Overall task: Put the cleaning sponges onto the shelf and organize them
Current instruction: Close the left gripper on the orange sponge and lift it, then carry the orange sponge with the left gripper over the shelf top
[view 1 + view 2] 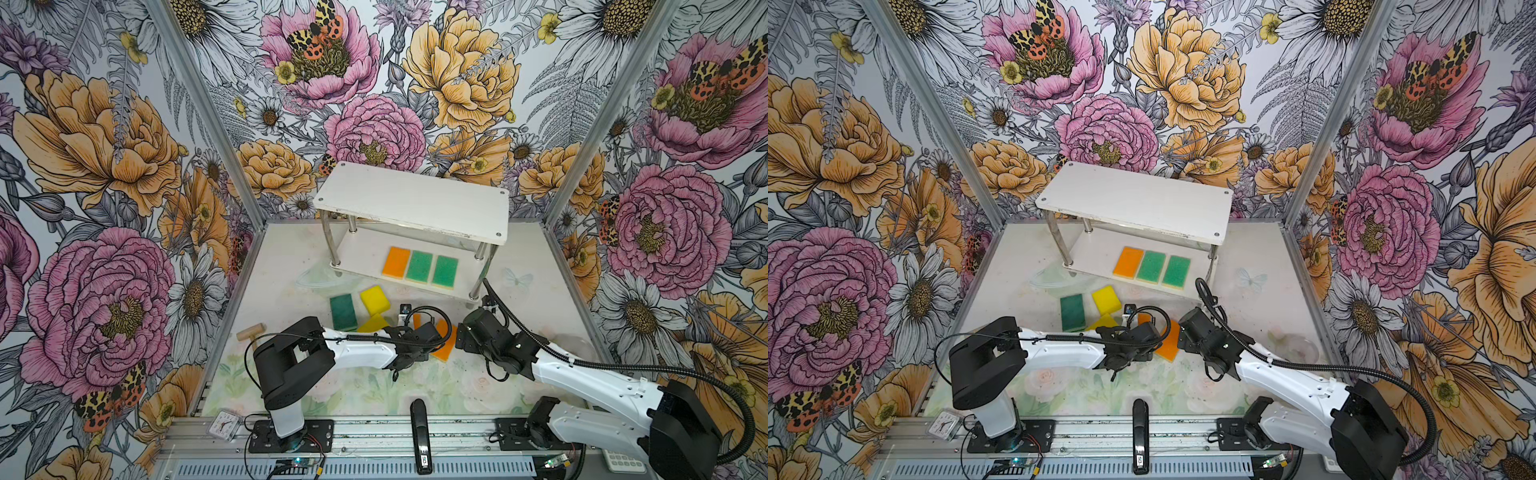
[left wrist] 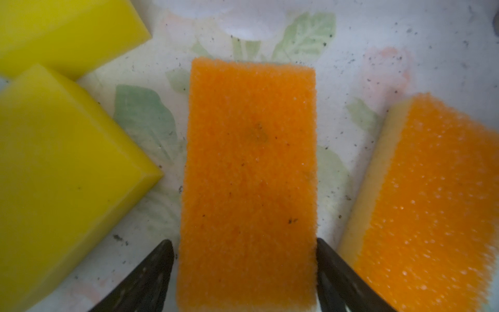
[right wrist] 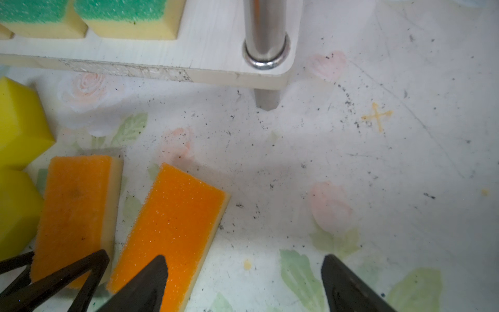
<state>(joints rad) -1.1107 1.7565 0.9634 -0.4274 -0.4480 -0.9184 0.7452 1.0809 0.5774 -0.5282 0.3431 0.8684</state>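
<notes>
- left gripper (image 2: 245, 243), what is it doing?
- it is down low at the table (image 2: 378, 40). it has one finger (image 2: 151, 275) on each long side of an orange sponge (image 2: 248, 162). the fingers are partly open and right up against the sponge. i cannot tell if they squeeze it. the sponge lies flat on the table.
- and the right gripper (image 3: 243, 259)?
- its fingers stand wide apart and hold nothing. bare table shows between them. one fingertip (image 3: 151, 283) is over the edge of a second orange sponge (image 3: 172, 221). that one lies just beside the first one, not touching it.
- where is the shelf (image 1: 411, 199)?
- at the back of the table. both orange sponges lie in front of it, near its right front post (image 3: 266, 27).
- is anything on it?
- yes. three sponges lie in a row on the low board (image 1: 365, 266), side by side. from the left in both top views: a third orange sponge (image 1: 396, 262), a light green sponge (image 1: 419, 267) and the other light green sponge (image 1: 445, 271).
- what else is on the table?
- a dark green sponge (image 1: 343, 311) lies flat, with a yellow sponge (image 1: 375, 300) just beside it. the other yellow sponge (image 1: 374, 323) is partly hid under the left arm (image 1: 365, 353), close to the first orange sponge.
- anything more?
- a little mallet (image 1: 249, 331) lies near the table's left edge, well apart from the sponges. a small clock (image 1: 224, 424) sits in front of the table, at the left.
</notes>
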